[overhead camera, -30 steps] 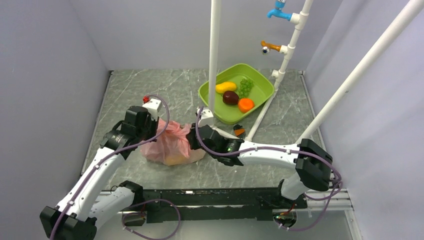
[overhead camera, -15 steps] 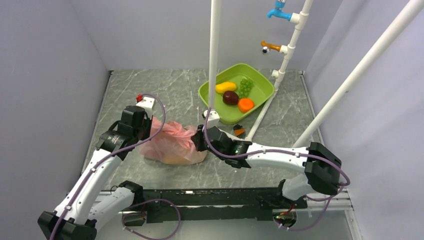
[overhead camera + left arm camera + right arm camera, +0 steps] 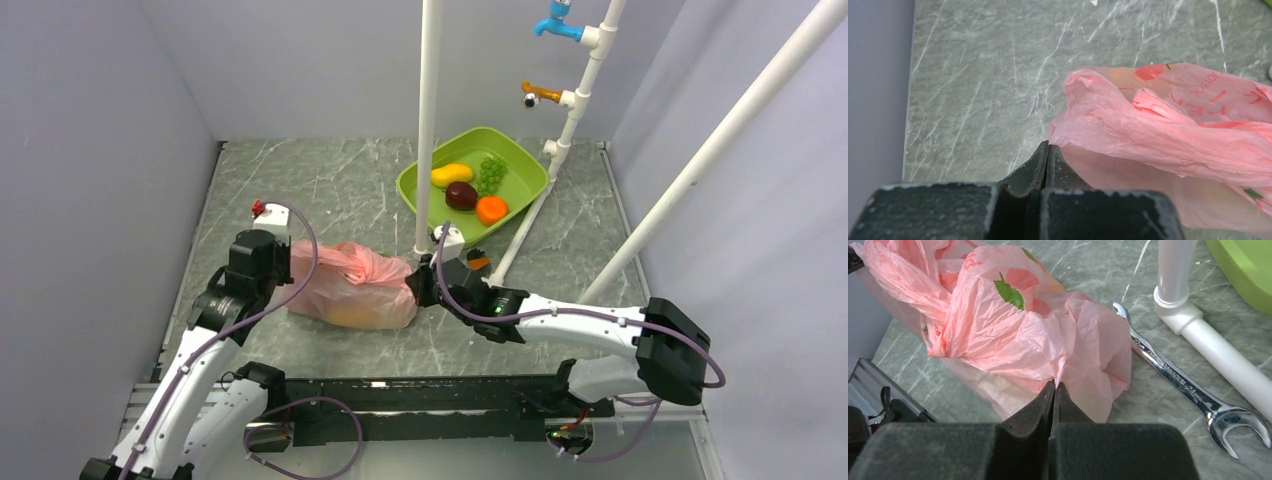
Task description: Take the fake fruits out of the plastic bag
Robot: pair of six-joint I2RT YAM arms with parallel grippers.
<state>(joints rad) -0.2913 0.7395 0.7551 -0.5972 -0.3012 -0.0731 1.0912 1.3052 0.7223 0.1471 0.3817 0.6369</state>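
The pink plastic bag (image 3: 355,285) lies stretched on the table between my two grippers. My left gripper (image 3: 285,262) is shut on the bag's left edge; in the left wrist view its tips (image 3: 1048,145) pinch the pink film (image 3: 1168,125). My right gripper (image 3: 415,285) is shut on the bag's right end; in the right wrist view its tips (image 3: 1054,385) pinch the film (image 3: 1013,325). The fake fruits are hidden inside the bag; only a yellowish shape (image 3: 350,318) shows through the film.
A green tub (image 3: 525,185) at the back holds a yellow mango, green grapes, a maroon fruit and an orange fruit. A white pole (image 3: 428,110) stands by it. A white pipe (image 3: 1218,357) and a steel spanner (image 3: 1178,377) lie right of the bag.
Both grippers have moved apart, the left one leftwards and the right one rightwards, and the bag has been pulled out wider and flatter between them.
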